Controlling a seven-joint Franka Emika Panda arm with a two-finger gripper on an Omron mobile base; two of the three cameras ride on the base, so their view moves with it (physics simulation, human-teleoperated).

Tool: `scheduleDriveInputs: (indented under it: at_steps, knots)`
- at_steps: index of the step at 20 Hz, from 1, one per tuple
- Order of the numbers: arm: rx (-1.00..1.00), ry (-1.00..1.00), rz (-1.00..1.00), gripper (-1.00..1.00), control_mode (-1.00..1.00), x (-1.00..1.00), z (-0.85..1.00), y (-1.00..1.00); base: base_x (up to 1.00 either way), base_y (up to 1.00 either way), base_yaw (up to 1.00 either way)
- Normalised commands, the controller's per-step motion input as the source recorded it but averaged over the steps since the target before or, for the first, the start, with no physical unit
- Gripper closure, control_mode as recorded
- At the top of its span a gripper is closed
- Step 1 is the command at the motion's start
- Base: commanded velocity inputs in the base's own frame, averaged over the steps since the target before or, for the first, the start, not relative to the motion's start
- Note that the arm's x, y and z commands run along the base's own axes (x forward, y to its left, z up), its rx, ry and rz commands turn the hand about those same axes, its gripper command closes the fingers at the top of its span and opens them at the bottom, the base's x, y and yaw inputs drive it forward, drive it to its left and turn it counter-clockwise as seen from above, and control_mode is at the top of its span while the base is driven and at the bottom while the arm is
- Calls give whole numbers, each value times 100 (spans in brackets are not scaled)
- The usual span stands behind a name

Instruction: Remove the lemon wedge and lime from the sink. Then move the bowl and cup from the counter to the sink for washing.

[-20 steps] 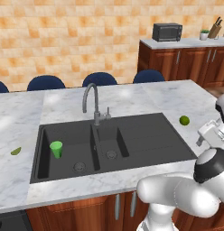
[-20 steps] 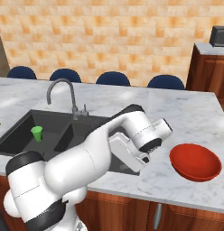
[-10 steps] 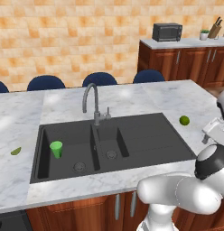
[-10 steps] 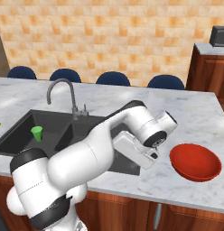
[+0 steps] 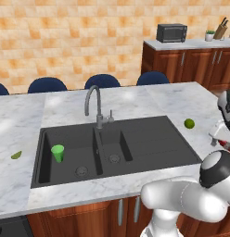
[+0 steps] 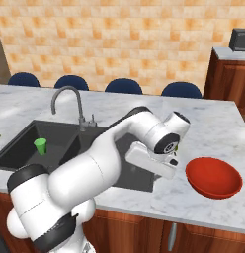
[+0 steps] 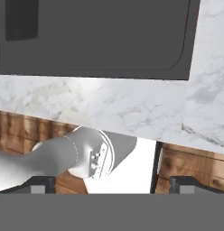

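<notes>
The sink (image 5: 149, 139) is sitting in the middle of the counter (image 5: 172, 99), with wide bare marble lying open along the counter's far edge and toward its right end. The cup (image 5: 57, 153), a small bright green tumbler, is standing upright in the left basin near that basin's left wall, behind and to the left of the drain. The lime (image 5: 189, 123), a round yellow-green ball, is resting on the marble just off the sink's right edge. The lemon wedge (image 5: 15, 155), a thin green sliver, is lying on the counter to the left of the sink, near the counter's left edge. The bowl (image 6: 214, 177), wide, shallow and red, is sitting near the counter's front right corner, close to the front edge.

The gripper (image 7: 113, 182) is hanging over the counter's front edge between sink and bowl, its fingers spread wide apart and holding nothing. In the left base view the gripper is cut off at the right border and hard to make out.
</notes>
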Motion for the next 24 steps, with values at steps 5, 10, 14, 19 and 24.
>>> scheduleDriveInputs:
  at_steps: [5,10,14,19,24]
  knots:
    - [-27,-7,5,-100,-100,10,1,-13,0,0,0]
    - [-26,-1,0,-100,-100,8,-1,-20,0,0,0]
    - [-19,0,0,-100,-100,19,-5,-20,0,0,0]
    - [-11,0,1,-100,-100,20,-12,-25,0,0,0]
    - [-5,-6,0,-100,-100,21,-22,-26,0,0,0]
